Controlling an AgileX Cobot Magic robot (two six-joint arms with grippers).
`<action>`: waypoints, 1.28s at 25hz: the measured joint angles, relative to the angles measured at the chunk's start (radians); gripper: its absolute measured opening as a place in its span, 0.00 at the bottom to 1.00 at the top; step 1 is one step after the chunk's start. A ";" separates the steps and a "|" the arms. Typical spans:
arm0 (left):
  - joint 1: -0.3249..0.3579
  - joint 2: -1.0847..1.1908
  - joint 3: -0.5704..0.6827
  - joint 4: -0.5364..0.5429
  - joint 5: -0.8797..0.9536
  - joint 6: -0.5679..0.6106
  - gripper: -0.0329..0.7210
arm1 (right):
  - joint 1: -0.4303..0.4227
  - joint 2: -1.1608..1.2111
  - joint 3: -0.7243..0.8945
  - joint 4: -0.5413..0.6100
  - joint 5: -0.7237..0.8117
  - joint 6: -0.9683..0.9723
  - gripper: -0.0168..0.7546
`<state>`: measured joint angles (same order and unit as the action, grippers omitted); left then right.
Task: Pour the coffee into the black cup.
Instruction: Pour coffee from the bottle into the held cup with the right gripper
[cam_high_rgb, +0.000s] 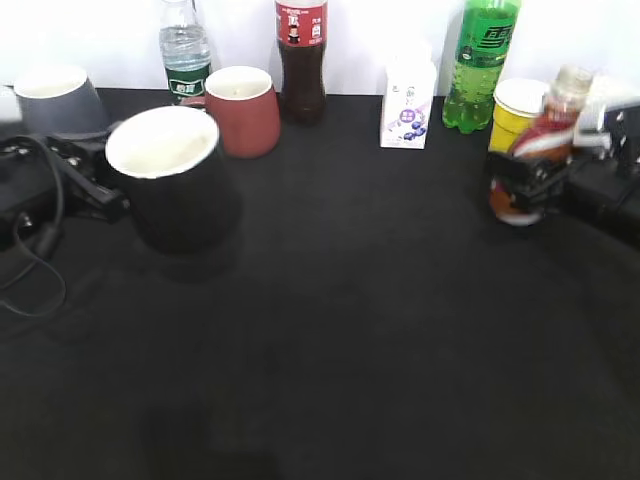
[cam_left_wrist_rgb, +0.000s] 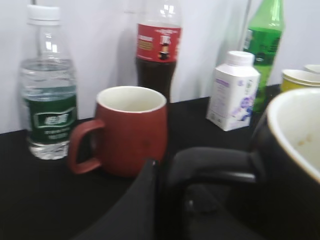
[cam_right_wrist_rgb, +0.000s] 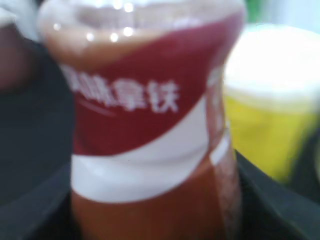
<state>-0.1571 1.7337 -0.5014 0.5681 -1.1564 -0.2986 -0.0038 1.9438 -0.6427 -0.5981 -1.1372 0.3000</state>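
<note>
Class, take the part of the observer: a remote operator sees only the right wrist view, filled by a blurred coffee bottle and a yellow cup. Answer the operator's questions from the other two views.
Operator: Where is the black cup?
Observer: The black cup is at the table's left, far across from the coffee bottle, in the exterior view.
Operator: Is the left gripper on it?
Observer: Yes. In the left wrist view the left gripper has its jaws at the cup's handle.
Operator: Is the cup empty?
Observer: The exterior view shows a white inside and no liquid.
Operator: What stands nearest the cup?
Observer: A reddish-brown mug, just behind it.
</note>
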 joint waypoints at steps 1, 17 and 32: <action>-0.028 0.000 -0.020 0.003 0.007 -0.008 0.11 | 0.007 -0.057 0.000 -0.033 -0.005 0.002 0.70; -0.396 0.030 -0.293 -0.066 0.200 -0.049 0.11 | 0.248 -0.413 -0.278 -0.485 0.480 -0.402 0.70; -0.437 0.083 -0.342 -0.030 0.306 -0.058 0.11 | 0.248 -0.413 -0.278 -0.494 0.515 -0.829 0.70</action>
<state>-0.5946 1.8169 -0.8433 0.5382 -0.8509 -0.3570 0.2439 1.5313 -0.9204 -1.0919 -0.6226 -0.5286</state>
